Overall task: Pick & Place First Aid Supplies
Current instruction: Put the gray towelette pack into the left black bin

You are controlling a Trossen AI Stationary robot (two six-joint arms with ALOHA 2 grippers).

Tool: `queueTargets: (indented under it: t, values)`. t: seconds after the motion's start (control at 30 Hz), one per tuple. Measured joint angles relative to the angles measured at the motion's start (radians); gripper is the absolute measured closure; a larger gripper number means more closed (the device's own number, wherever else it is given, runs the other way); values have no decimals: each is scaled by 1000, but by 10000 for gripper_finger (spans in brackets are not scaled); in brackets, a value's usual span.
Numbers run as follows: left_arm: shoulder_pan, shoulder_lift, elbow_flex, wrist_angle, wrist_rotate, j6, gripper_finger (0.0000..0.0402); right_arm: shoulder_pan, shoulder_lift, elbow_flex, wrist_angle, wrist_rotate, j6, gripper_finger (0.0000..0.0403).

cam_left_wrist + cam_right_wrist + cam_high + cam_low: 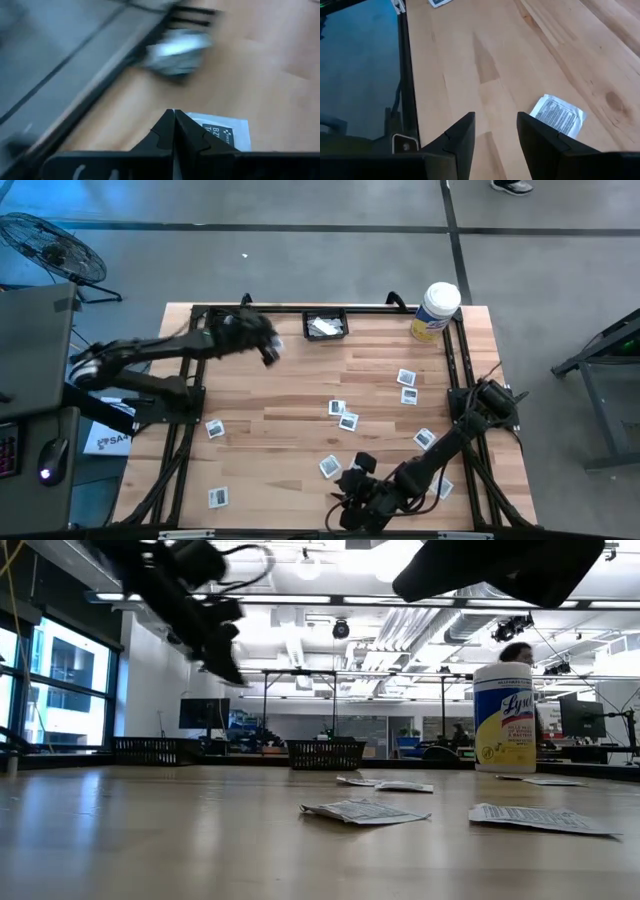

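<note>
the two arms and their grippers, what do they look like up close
Both arms are dark, near-black jointed links with thin black cables looping near the wrists. The left gripper ends in two matte black, wedge-shaped fingers with angular faceted faces, rising from a black crossbar bearing faint white marks. The right gripper has the same black tapered fingers on a flat black bar.

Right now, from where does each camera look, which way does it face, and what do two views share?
High view: above the table, straight down; both arms, left gripper near the black basket.
Low view: table height, level toward the room; arms overhead.
Left wrist view: down past the shut left gripper onto a packet.
Right wrist view: past the open right gripper at wood.
Shared: the white tub, high and low.
</note>
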State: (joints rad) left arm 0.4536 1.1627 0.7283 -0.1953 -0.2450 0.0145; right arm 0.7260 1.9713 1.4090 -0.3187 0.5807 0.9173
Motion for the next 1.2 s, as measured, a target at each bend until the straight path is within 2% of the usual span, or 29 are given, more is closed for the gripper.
queueTargets:
  t: [0.17, 0.27, 0.4, 0.53, 0.73, 1.03, 1.13, 1.2]
  values:
    - [253, -103, -72, -3, -113, -86, 401, 8, 0, 0, 12, 15, -1, 263]
    - [389, -86, -96, 1, -134, -130, 401, 4, 0, 0, 15, 16, -1, 263]
    - [514, -13, -111, 16, -122, -171, 401, -4, 0, 0, 33, 17, -1, 263]
    - [520, 45, -109, 42, -99, -185, 401, -7, 0, 0, 53, 15, -2, 263]
    - [521, 111, -99, 38, -139, -209, 401, -6, 0, 0, 53, 15, -2, 263]
    - [611, 260, 141, -247, -19, -274, 401, -6, 0, 0, 53, 11, -8, 263]
    - [628, 305, 170, -277, -7, -285, 401, -4, 0, 0, 54, 7, -2, 263]
    - [627, 326, 171, -274, -36, -293, 401, -3, 0, 0, 54, 7, -2, 263]
